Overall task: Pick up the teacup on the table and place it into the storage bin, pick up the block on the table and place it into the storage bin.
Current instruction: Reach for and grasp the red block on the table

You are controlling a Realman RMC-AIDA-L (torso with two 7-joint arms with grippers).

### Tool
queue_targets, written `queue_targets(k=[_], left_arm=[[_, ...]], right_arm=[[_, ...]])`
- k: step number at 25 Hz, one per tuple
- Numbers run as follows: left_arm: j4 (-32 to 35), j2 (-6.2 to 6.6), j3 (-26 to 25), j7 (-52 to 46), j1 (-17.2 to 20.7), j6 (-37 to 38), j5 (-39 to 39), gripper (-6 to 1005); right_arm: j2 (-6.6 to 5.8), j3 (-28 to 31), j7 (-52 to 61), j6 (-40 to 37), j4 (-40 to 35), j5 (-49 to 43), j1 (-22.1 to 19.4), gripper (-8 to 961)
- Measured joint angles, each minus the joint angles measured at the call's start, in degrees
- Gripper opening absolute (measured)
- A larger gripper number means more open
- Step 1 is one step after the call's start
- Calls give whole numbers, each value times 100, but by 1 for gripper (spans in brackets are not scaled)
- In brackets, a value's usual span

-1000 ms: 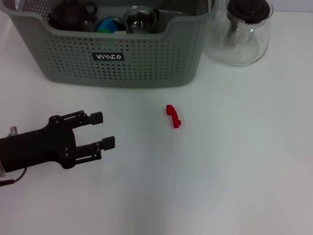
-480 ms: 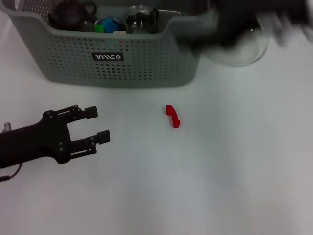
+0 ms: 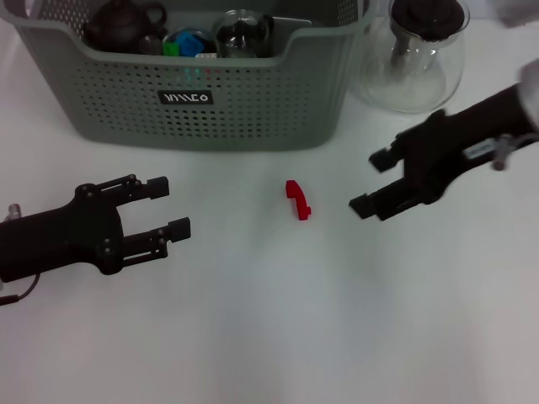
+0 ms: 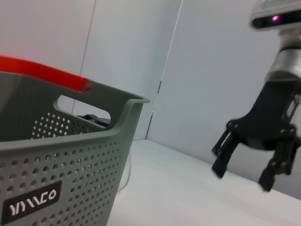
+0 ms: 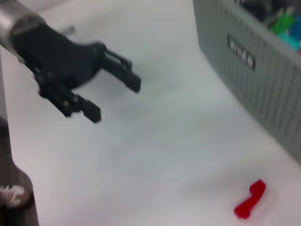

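Your right hand [image 3: 374, 180] hangs over the bench [image 3: 269, 337] with its fingers spread wide and nothing between them, pointing in toward the block [image 3: 297, 200] from that block's right and stopping just short of it. The left wrist view shows the same hand [image 4: 244, 162] off the surface, empty, jaws apart. Your left hand [image 3: 173, 206] sits low on the opposite side, also wide and empty, well apart from the block; it looks idle.

The block is a small red piece lying flat on the bare bench between the 2 hands, in front of the bin [image 3: 194, 109] and clear of it. The right wrist view has the block [image 5: 250, 199] near the bin wall.

Inside the bin you can make out a dark teapot [image 3: 126, 23], a glass jar [image 3: 242, 34] and some blue and green items, but no teacup is plainly told apart there. None stands on the bench either, so my reading is that step 1 is done, though I cannot confirm it. A glass carafe [image 3: 417, 59] stands beside the bin.

What is left, as I judge it: close on the block, lift it and drop it in the bin
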Motion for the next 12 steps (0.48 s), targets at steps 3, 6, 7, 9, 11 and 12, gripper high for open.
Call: queue_targets(k=[3,6,7,9,11,12], left_arm=[[-2,-1,0,0,26,-3,0,734],[-3,-10,-8,0,68,-29,-1,734],[-3,-13,-8,0,76,-37,-1,734],[-3,-20,-9,0,93,-44,-2,734],[-3,-29,-9,0,106,-47,-3,734],[-3,-31,-9,3,109,-47,-2,734]], right_arm=[[6,-8,151,217,1095,-305,651,791],[7,-62,179,574,2037,-420,1182,791],[7,-106,161,714,2234,-427,1297,791],[7,-332,135,975,2520,-432,1485,791],[14,-686,78,1210,2611,-431,1571,791],[16,-822,33,1299,2622,-430,1585,791]])
